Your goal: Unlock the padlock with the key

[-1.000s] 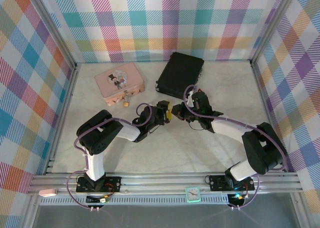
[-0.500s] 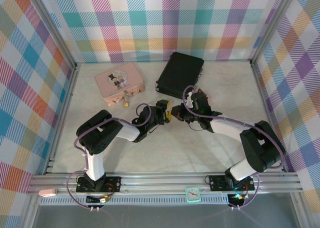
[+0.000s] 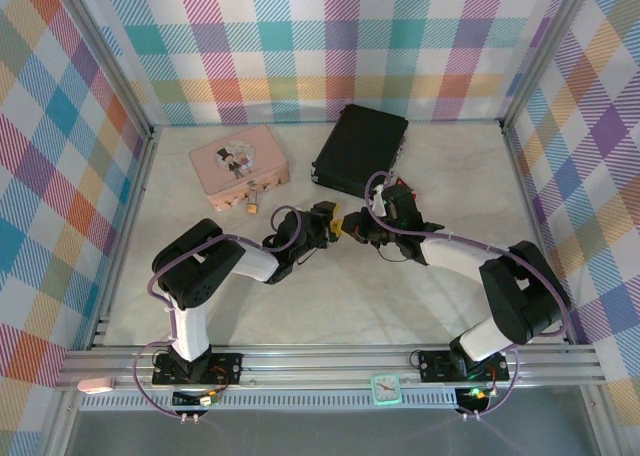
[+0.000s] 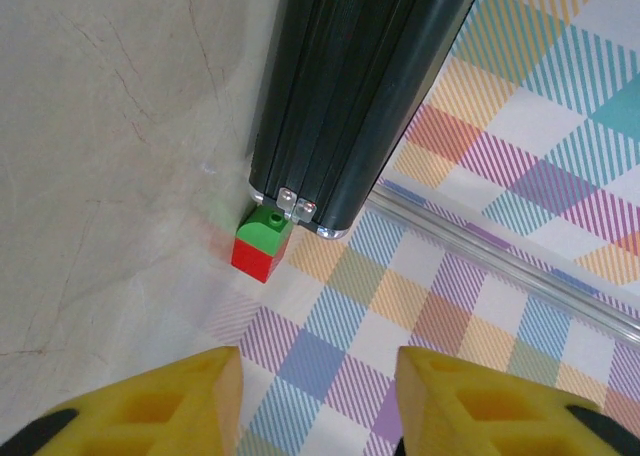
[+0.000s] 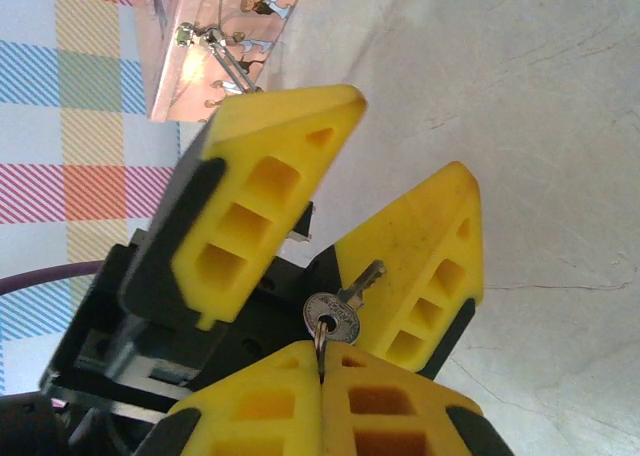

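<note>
The right fingers (image 5: 255, 406) are clenching the key (image 5: 337, 316) by its metal ring; its blade is pointing between the released left fingers (image 5: 262, 191) above the desk (image 5: 520, 96)

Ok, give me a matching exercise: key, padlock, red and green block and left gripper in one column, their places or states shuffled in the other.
1 key
2 padlock
3 red and green block
4 left gripper

a open
b at the black case corner
c pinched in the right gripper
d beside the pink tin

Pairs: 1-c, 2-d, 3-b, 4-a
</note>
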You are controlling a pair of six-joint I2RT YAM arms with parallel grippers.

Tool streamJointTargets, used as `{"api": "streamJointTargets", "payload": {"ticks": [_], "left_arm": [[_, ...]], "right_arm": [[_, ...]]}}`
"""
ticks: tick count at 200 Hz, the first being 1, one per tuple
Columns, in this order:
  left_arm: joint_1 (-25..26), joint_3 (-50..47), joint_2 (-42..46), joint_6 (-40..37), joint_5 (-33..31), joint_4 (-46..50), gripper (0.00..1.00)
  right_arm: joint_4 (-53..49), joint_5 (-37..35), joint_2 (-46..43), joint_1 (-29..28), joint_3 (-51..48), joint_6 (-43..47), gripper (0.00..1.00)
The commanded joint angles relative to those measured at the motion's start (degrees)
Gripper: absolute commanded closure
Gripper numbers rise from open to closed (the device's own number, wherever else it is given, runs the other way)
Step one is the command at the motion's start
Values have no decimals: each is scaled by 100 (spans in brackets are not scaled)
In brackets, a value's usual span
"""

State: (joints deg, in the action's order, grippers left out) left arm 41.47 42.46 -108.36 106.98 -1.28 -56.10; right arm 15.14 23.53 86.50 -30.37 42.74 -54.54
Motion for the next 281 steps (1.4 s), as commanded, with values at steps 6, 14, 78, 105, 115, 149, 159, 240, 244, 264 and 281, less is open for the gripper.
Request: {"api": "streamJointTargets", "payload": {"ticks": [6, 14, 78, 105, 115, 149, 159, 240, 244, 264, 281], "left_arm": [[-63, 17, 80, 87, 14, -330, 67], [-63, 17, 79, 78, 11, -349, 71], [-102, 8, 107, -190, 63, -525, 100], [-157, 38, 300, -793, 96, -404, 100], [-182, 35, 440, -1196, 93, -297, 100], [-210, -9, 988, -2953, -35, -276, 100], [-218, 23, 1143, -3526, 3, -264, 100], [-210, 184, 1116, -4595, 470, -912, 100], [-206, 180, 1096, -4576, 471, -940, 100], [-207, 178, 1021, -4468, 496, -1115, 100], [-192, 205, 990, -4406, 530, -1141, 100]], "right_arm": [[-21, 151, -128, 31, -77, 120, 100], [1, 162, -125, 31, -76, 111, 100], [-122, 145, -341, 122, -107, 160, 100], [-332, 183, -611, 285, -121, 217, 78], [-408, 236, -716, 372, -127, 213, 68], [-281, 710, -841, 580, -98, 65, 55], [46, 889, -820, 585, -144, -63, 55], [3310, 1717, -236, 576, -493, -1142, 71], [3386, 1728, -223, 576, -507, -1161, 71], [3489, 1793, -124, 549, -501, -1172, 75], [3588, 1805, -64, 549, -520, -1189, 76]]}}
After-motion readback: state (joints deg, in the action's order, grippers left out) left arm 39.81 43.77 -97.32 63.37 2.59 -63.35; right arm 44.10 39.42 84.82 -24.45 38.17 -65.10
